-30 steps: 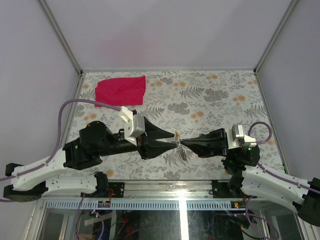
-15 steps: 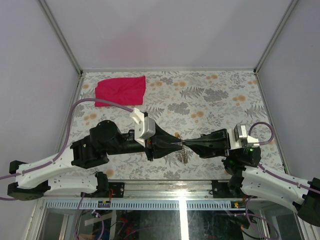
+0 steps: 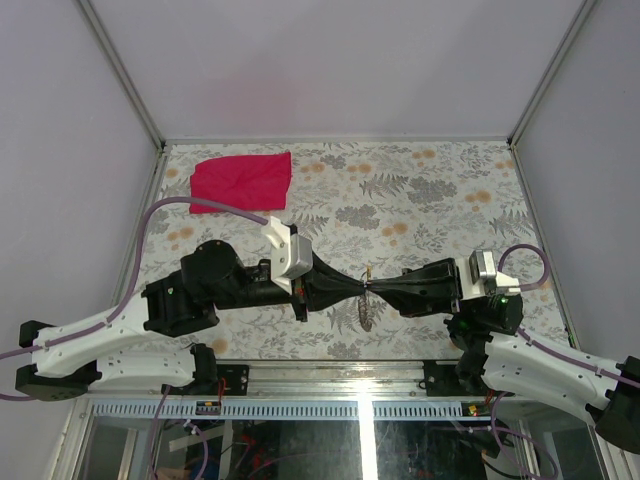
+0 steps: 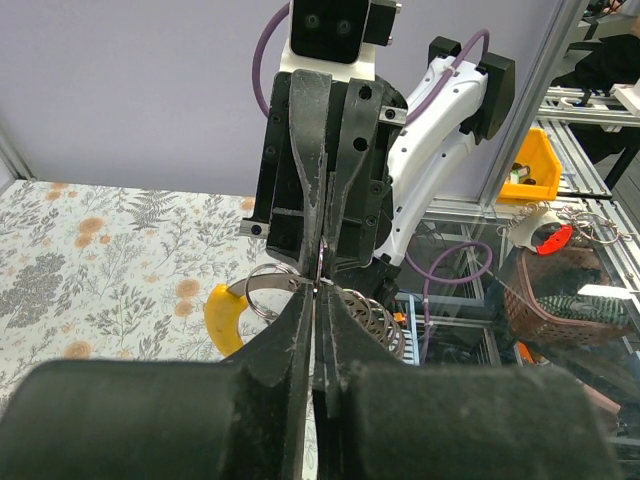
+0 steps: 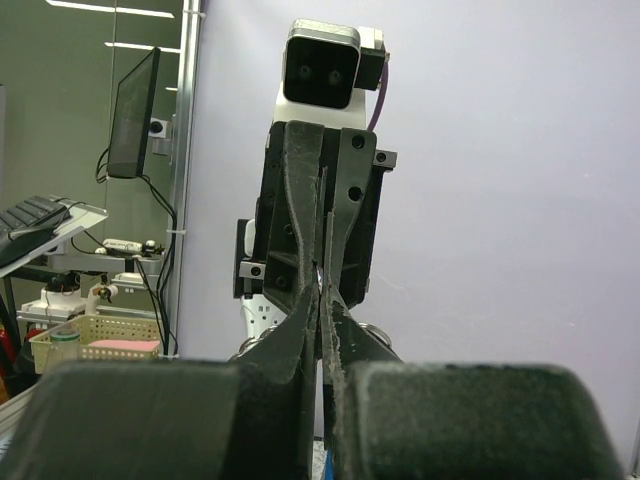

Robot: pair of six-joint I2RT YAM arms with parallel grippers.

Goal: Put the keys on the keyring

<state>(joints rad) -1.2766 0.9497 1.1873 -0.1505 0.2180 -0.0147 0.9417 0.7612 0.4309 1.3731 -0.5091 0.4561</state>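
Left arm pose: it reached from the near-left corner toward the middle of the floral worktop point(image 3: 440, 200), forearm high and nearly level, wrist pointing right.
Right arm pose: it mirrored the left from the near-right corner, wrist pointing left, so the two tips met nose to nose over the near centre of the worktop.
Left end effector point(image 3: 357, 288): its jaws were closed tight, tips pressed at the meeting point. Whether they pinched the ring wire or only touched it could not be told.
Right end effector point(image 3: 375, 288): its jaws were closed, gripping the keyring point(image 4: 266, 290) at the very tips.
Keyring position: it was held in the air between the two tips, above the worktop.
Keyring axis: in the top view its long line ran far to near, across the line of the arms. The yellow-headed key point(image 4: 221, 316) was toward the far side and the chain point(image 3: 366, 312) trailed toward the near side.
Left wrist view: the ring stuck out to the left of the pinch, the yellow-headed key below it, and the chain links curled off to the right.
Hard to make out: the key's blade was hidden, and the right wrist view showed almost nothing of the ring.
Elsewhere: a red cloth point(image 3: 243, 181) lay flat at the far left, well apart from the arms.
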